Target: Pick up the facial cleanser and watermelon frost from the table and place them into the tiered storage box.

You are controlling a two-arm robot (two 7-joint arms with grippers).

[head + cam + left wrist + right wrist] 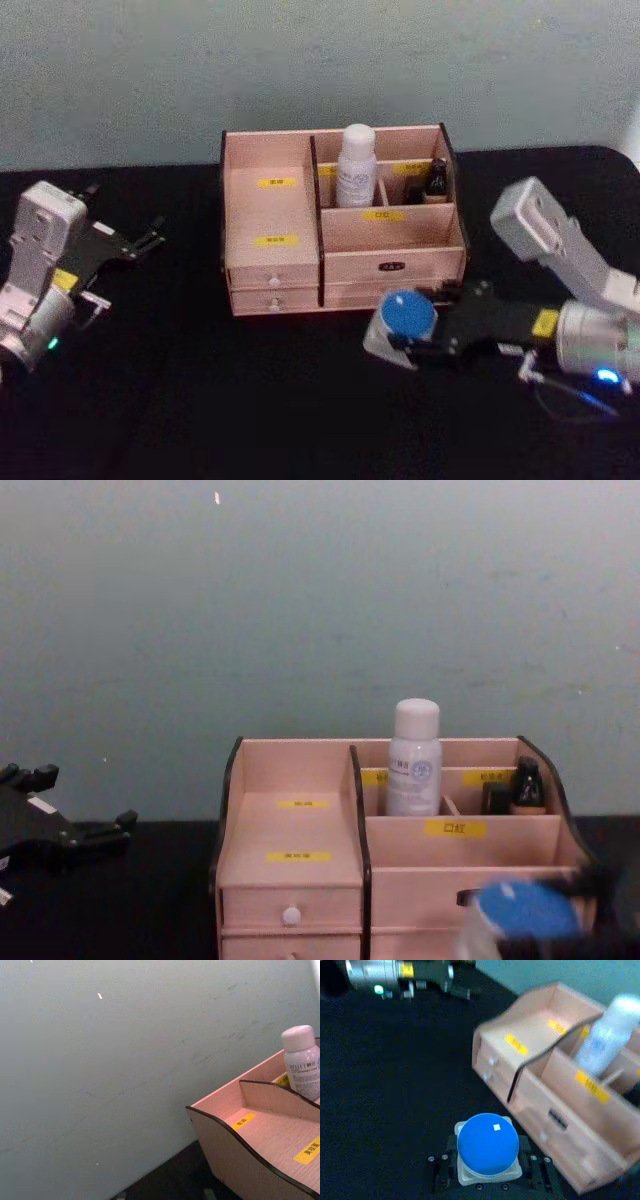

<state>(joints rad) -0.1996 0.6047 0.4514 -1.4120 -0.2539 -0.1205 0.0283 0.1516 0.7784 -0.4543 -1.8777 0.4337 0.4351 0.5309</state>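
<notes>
- Two things, two states in the head view. The facial cleanser (356, 165) stands upright in a rear compartment of the tiered storage box (270, 215), which sits mid-worktop toward the far edge. The watermelon frost (405, 313) is clamped in the right gripper (422, 330), just in front of the box's right-hand drawers. The left gripper (135, 240) is parked near the worktop's left edge, fingers apart and holding nothing.
- Left wrist view: you look along the box's left wall and stepped shelves. The cleanser's cap rises behind a divider, so that half of the job looks done.
- Right wrist view: the jaws are closed on the jar's clear base from both sides, leaving the blue lid up but tilted. The box front lies just beyond. The jar is off the worktop.
- Chest view: the jar sits low, at drawer height, so the front wall stands in your way and you will likely need lift. A small dark bottle (527, 785) fills the right rear compartment, while the long front one looks free.
</notes>
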